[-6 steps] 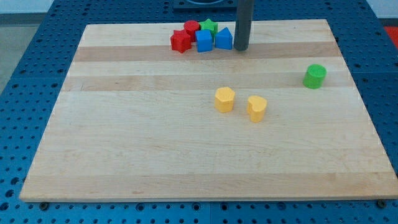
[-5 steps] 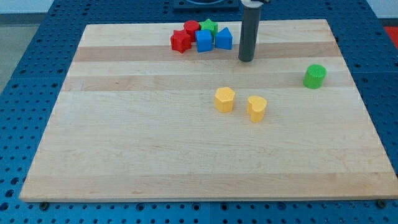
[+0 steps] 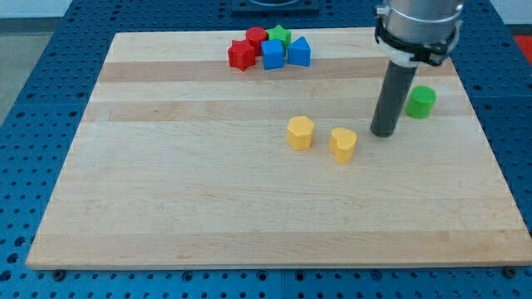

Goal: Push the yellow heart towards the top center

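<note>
The yellow heart (image 3: pixel 342 144) lies on the wooden board (image 3: pixel 208 199) a little right of centre. A yellow hexagon (image 3: pixel 300 133) sits just to its left, apart from it. My tip (image 3: pixel 383 133) is down on the board just right of the heart and slightly above it in the view, with a small gap between them. The rod rises toward the view's top right.
A green cylinder (image 3: pixel 421 101) stands right of the rod. At the top centre is a cluster: a red star-like block (image 3: pixel 241 55), a red cylinder (image 3: pixel 256 36), a green star-like block (image 3: pixel 278 35) and two blue blocks (image 3: pixel 272 55) (image 3: pixel 299 51).
My tip has moved from beside the top cluster down and to the right, ending next to the yellow heart. No block has moved.
</note>
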Controlling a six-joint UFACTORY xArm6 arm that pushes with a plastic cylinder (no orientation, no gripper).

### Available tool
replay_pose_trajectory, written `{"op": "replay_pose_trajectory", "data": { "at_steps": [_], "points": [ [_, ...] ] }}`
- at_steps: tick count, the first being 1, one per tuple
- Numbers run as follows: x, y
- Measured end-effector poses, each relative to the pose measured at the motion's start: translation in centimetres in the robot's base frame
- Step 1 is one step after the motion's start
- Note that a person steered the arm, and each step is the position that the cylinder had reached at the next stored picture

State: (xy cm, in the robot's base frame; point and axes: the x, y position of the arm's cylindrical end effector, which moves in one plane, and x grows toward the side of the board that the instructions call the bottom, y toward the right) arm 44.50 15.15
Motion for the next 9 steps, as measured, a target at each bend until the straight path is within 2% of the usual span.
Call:
{"op": "replay_pose_trajectory", "data": {
  "at_steps": [1, 2, 5, 9],
  "points": [
    [2.7, 0.0],
    [3.4, -1.7],
    [3.2, -7.9],
    [-2.2, -11.1]
  ]
}}
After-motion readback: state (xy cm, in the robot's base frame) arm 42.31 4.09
